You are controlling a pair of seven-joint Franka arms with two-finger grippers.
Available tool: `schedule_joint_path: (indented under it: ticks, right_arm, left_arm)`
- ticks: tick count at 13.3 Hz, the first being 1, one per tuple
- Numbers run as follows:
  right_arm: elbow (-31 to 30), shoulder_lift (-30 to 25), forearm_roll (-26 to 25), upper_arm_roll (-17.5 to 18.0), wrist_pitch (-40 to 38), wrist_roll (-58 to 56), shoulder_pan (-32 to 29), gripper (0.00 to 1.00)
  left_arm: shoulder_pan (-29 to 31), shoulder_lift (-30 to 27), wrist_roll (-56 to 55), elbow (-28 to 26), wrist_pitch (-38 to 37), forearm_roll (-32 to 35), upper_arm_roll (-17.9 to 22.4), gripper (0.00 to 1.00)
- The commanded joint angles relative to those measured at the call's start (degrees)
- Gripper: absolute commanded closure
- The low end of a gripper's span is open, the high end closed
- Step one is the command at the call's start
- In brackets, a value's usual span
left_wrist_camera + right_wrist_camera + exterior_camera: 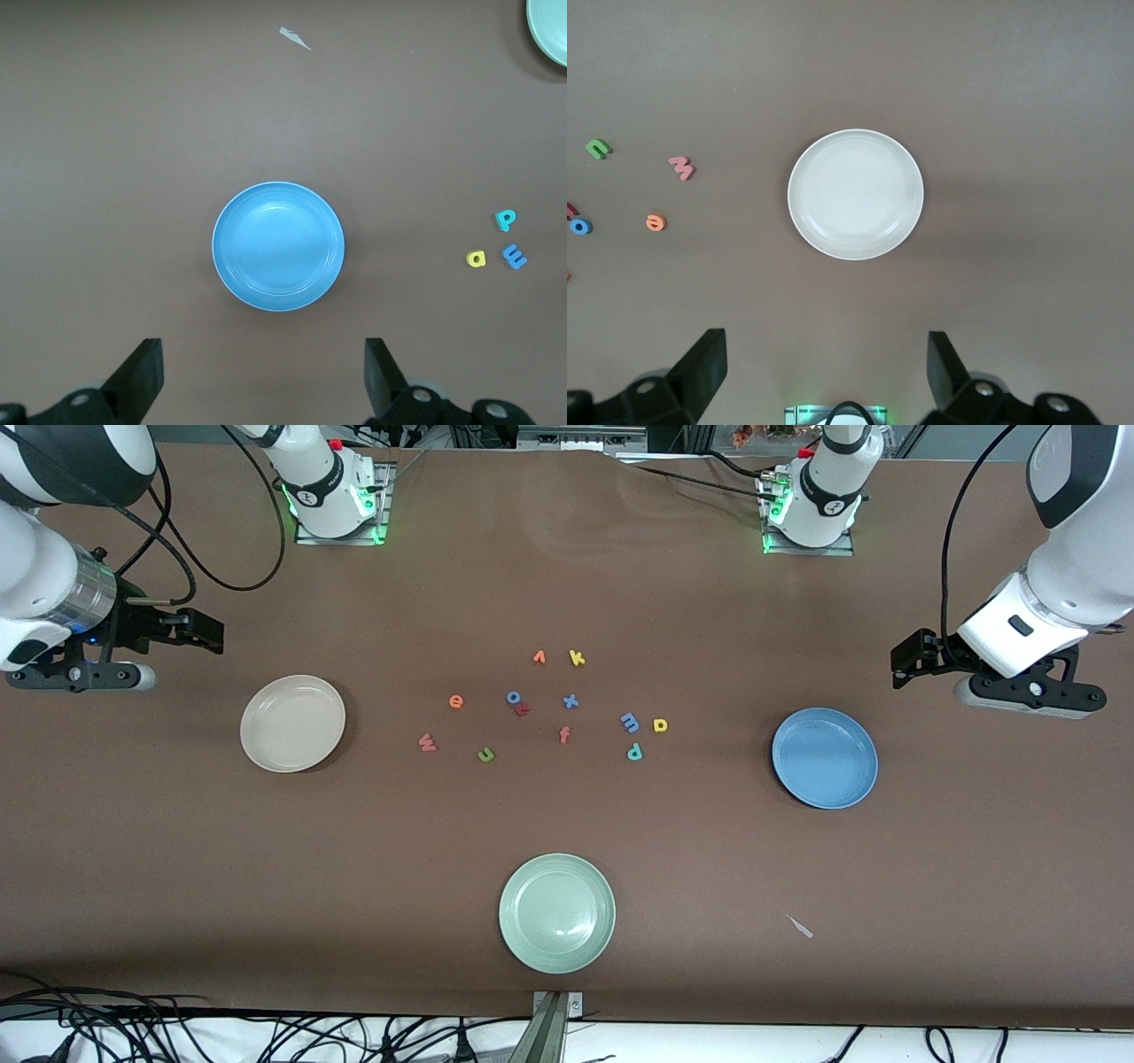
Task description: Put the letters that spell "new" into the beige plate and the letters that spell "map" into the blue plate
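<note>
Nothing has been sorted yet, by the look of it: all the foam letters lie loose in a small cluster at the middle of the brown table (567, 841), between the two target plates, so either arm can reach in for its own word. The pinkish-red w (427, 742), orange e (455, 701) and green n (485, 755) sit on the side of the cluster toward the beige plate (292, 723), which lies at the right arm's end; the light blue m (629, 721), yellow a (660, 725) and teal p (634, 751) sit close together on the side toward the blue plate (824, 757), at the left arm's end. Both plates are empty. The distractors, an orange v (539, 657), a yellow k (577, 658), a blue x (570, 701) and a blue o (514, 697), lie mixed in, and a pale green plate (556, 912) sits nearest the front camera. The left pincer (264, 376) hovers high by the blue plate with its fingers spread wide and holding nothing; the right pincer (826, 372) hangs likewise by the beige plate, spread and empty, both seemingly waiting at a start pose. The table is a plain matte brown sheet with a small pale scrap (800, 926) on it; cables trail along its edge nearest the front camera
</note>
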Motion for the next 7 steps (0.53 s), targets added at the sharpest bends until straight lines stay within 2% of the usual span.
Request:
schedule_joint_path:
  ticks: [1, 7]
  right_arm:
    - [1.1, 0.5, 0.9, -0.1, -0.7, 0.0, 0.1, 0.00]
    - [1.1, 0.5, 0.9, 0.0, -0.9, -0.2, 0.1, 0.00]
  left_arm:
    - [0.2, 0.1, 0.5, 1.0, -1.2, -1.4, 0.1, 0.00]
    - [-0.4, 1.7, 0.3, 1.1, -0.5, -1.5, 0.1, 0.00]
